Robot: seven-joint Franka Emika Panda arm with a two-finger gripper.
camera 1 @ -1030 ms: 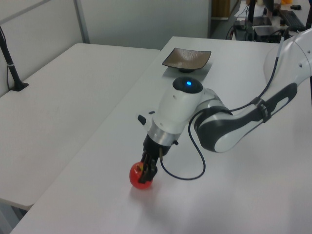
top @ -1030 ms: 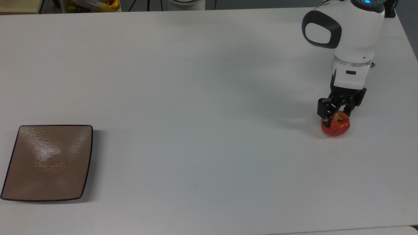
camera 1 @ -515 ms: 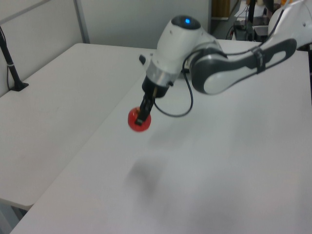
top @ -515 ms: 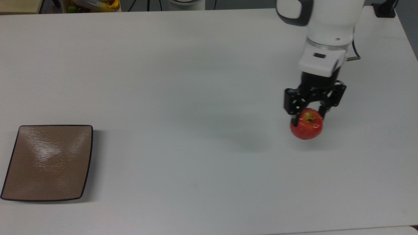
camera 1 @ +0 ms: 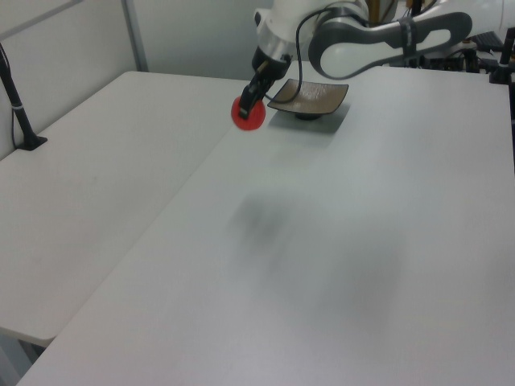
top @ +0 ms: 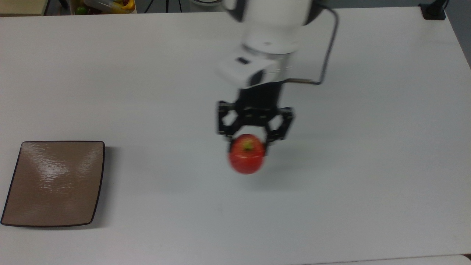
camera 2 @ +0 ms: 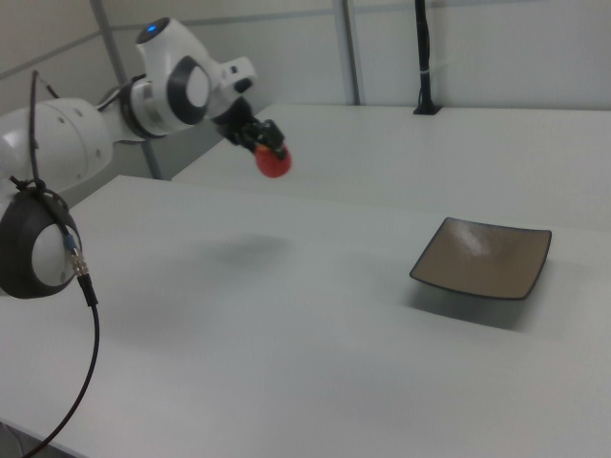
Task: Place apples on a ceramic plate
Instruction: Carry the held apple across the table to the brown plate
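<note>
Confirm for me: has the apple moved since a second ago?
Yes. In the top view the apple, held in the gripper, has been lifted off the table and carried toward the top view's left, closer to the plate.

I see a white table point(top: 147, 73) as the work surface, with a second white table point(camera 1: 96, 177) butted against it on the left view's left. A black post point(camera 1: 18, 104) stands on a foot on that second table, and a container of mixed coloured items point(top: 105, 5) sits beyond the far edge at the top view's upper left.
</note>
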